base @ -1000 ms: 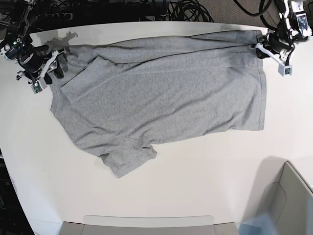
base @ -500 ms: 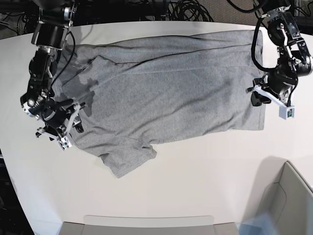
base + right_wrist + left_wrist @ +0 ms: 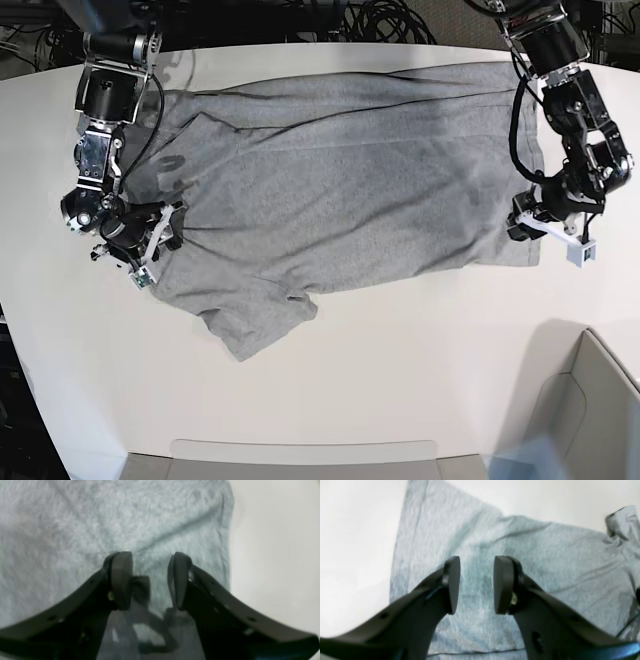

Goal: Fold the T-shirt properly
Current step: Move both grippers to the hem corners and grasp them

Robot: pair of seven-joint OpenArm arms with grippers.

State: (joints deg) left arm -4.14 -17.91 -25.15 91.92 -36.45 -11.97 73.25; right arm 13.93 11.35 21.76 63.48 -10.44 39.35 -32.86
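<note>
The heather-grey T-shirt lies spread on the white table, plain side up, with no lettering showing. One sleeve points to the front and the other is folded over at the back left. My right gripper is low over the shirt's left edge, open and empty; in the right wrist view cloth fills the space under it. My left gripper is open and empty over the hem's near corner at the right; in the left wrist view it hangs over the cloth.
A grey bin stands at the front right corner. A flat grey tray lies along the front edge. Black cables run behind the table's far edge.
Both grippers have come from the shirt's far corners toward the front. The right one has moved inward onto the shirt's left edge. The left one has dropped a little lower at the hem.
</note>
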